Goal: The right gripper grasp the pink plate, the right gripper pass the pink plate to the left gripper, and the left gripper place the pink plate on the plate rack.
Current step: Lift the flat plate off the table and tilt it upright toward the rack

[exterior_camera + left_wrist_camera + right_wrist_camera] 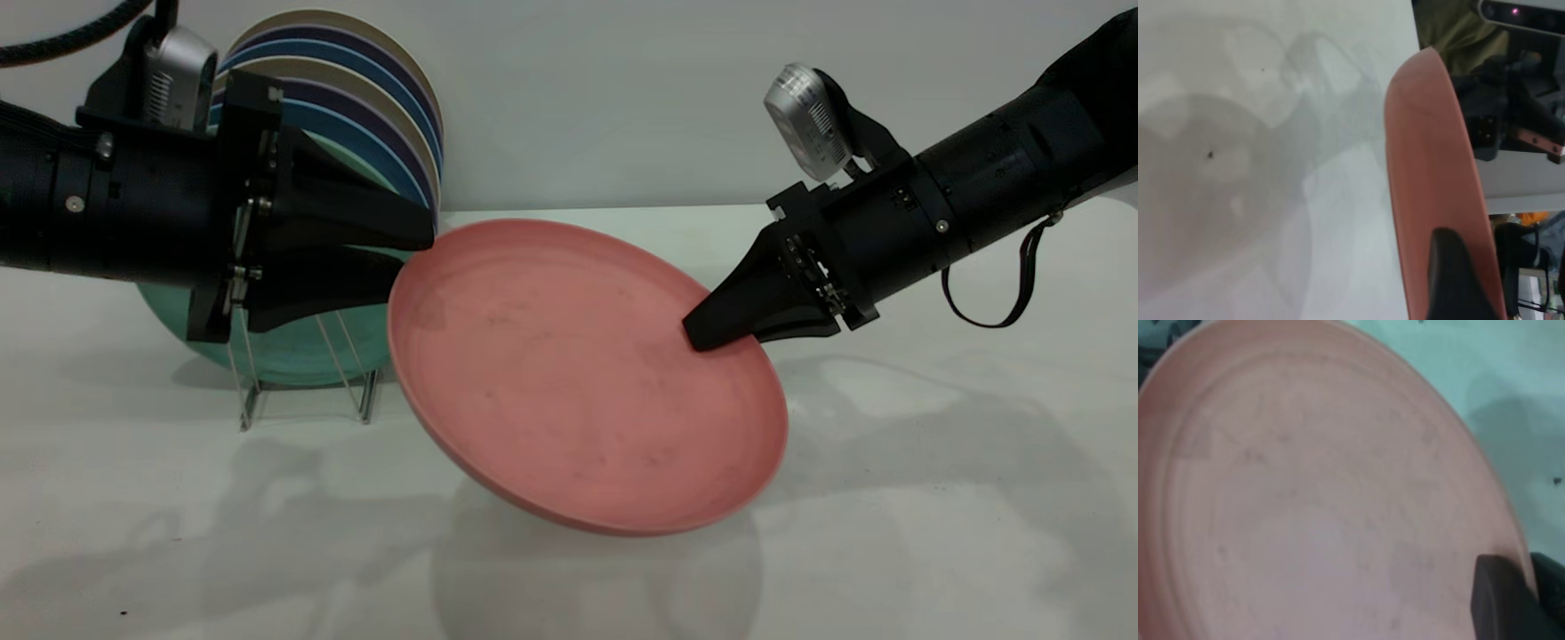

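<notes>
**Pink plate held mid-air between both grippers**

Pink plate point(578, 373) hangs tilted above the table point(933, 498), centre frame. Right gripper point(711, 336), right of centre, is clamped on its right rim. Left gripper point(418, 253), upper left, has fingers parted, straddling the plate's left rim. Behind it, the rack point(307, 391) carries upright plates point(373, 116).

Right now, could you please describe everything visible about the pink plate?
The pink plate is round, salmon-pink matte plastic with a low raised rim and faint scuffs. It hangs tilted above the table, face toward the camera. The right end effector pinches its right rim; the left end effector, fingers apart, straddles its upper-left rim.
</notes>
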Controlling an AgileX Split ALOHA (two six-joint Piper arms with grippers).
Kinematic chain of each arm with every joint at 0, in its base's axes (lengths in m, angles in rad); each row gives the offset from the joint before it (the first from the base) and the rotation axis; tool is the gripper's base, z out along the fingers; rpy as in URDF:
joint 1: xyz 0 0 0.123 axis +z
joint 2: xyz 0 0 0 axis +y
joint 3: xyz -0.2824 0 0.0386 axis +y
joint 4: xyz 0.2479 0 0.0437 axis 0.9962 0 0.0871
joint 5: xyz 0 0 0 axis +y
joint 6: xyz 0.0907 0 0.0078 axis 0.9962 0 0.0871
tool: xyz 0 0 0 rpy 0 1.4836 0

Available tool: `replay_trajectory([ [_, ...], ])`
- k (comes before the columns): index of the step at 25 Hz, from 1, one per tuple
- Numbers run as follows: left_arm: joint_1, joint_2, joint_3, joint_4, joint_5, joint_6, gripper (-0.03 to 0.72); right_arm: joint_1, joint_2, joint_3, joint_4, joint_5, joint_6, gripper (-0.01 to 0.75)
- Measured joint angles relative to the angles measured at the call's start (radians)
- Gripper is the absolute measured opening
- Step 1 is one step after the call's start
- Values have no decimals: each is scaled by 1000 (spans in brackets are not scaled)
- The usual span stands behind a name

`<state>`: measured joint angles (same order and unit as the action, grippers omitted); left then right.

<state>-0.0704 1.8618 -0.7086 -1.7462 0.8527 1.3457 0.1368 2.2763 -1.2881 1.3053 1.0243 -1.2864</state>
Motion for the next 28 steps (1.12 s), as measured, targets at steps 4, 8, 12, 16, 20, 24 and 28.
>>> replay_trajectory([
  [4, -3, 0, 0, 1, -31, -6, 416, -17, 0, 0, 6, 4, 0, 36],
  [8, -3, 0, 0, 1, -45, -9, 416, -22, 0, 0, 16, 4, 1, 36],
  [12, -3, 0, 0, 3, -51, -11, 416, -18, -2, 0, 39, 1, 1, 37],
  [16, -4, 0, 0, 18, -59, -22, 416, -2, -31, 0, 70, 7, -3, 37],
  [20, -4, 5, -1, 27, -62, -29, 416, 5, -67, 0, 79, 16, -6, 37],
  [24, -4, 11, -2, 27, -62, -29, 401, 5, -70, 0, 79, 16, -6, 39],
  [28, -4, 11, -3, 27, -61, -32, 280, 25, -70, 0, 80, 15, -5, 40],
])
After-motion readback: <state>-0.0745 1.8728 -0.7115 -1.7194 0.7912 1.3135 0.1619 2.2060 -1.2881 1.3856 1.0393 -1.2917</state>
